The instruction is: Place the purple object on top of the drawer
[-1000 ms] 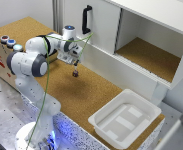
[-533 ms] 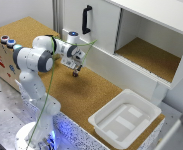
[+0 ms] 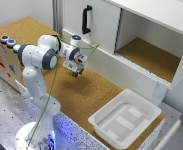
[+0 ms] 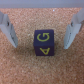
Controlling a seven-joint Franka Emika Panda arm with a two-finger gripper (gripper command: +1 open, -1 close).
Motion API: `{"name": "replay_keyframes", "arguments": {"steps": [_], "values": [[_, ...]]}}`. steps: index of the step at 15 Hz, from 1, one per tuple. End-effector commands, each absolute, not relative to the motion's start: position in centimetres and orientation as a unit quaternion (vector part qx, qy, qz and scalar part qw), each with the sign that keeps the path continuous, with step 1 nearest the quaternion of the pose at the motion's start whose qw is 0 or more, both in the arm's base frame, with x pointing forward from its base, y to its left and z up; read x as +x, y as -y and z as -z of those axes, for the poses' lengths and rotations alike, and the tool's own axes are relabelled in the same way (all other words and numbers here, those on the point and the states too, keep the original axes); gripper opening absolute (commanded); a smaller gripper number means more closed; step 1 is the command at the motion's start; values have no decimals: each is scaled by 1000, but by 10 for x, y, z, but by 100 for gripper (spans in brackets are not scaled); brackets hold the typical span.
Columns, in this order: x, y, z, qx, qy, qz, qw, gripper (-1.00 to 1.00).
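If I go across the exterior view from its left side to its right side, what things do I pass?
Coloured buttons → robot arm → gripper over the purple object → black handle → white tray.

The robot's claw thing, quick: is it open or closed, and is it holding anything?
Gripper: open, holding nothing. Its fingers stand apart on either side of the purple object, which sits on the cork surface.
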State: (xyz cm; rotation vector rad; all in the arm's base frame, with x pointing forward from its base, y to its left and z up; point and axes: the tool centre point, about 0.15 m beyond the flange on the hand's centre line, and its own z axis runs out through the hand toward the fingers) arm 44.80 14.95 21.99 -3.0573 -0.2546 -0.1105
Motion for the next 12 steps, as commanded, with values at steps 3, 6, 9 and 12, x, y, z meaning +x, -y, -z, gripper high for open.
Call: {"name": "replay_keyframes", "arguments": {"steps": [3, 6, 9, 12], "values": [[463, -155, -203, -996, 79, 9, 45, -100], [459, -154, -203, -996, 82, 4, 40, -100], [458, -158, -223, -996, 88, 13, 28, -100], [469, -176, -267, -992, 114, 52, 22, -100]]}}
